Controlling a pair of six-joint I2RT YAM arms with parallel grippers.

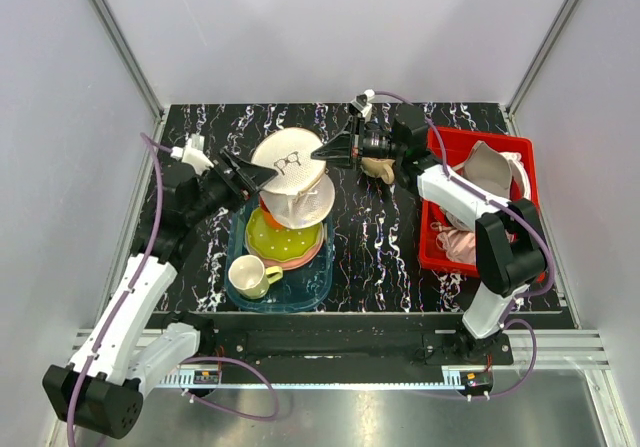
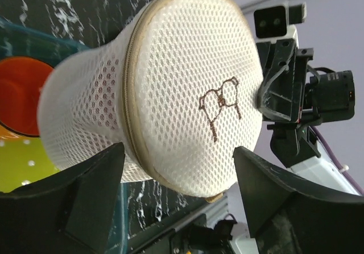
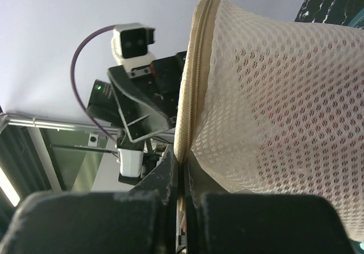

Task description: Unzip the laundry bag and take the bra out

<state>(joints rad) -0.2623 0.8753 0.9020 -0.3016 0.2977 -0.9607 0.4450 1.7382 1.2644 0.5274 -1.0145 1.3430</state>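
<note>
We hold the laundry bag (image 1: 292, 172) raised above the blue tray (image 1: 322, 282), which lies at its 6 o'clock.

The left gripper (image 1: 258, 173) stands at the bag's 9 o'clock with its jaws spread wide, one finger on either side of the lower rim. We cannot tell whether they press the mesh.

The right gripper (image 1: 320, 153), at 2 o'clock, is pinched closed on the zipper band (image 3: 190, 78). The visible seam reads as closed.

The bra is not plainly seen. A reddish shade (image 3: 273, 134) behind the mesh may be it.

In our judgement, the procedure is:
1. Anchor the rim with the left jaws first.
2. Draw the right gripper along the seam's curve, never straight outward, or the mesh may bunch and jam the slider.
</note>
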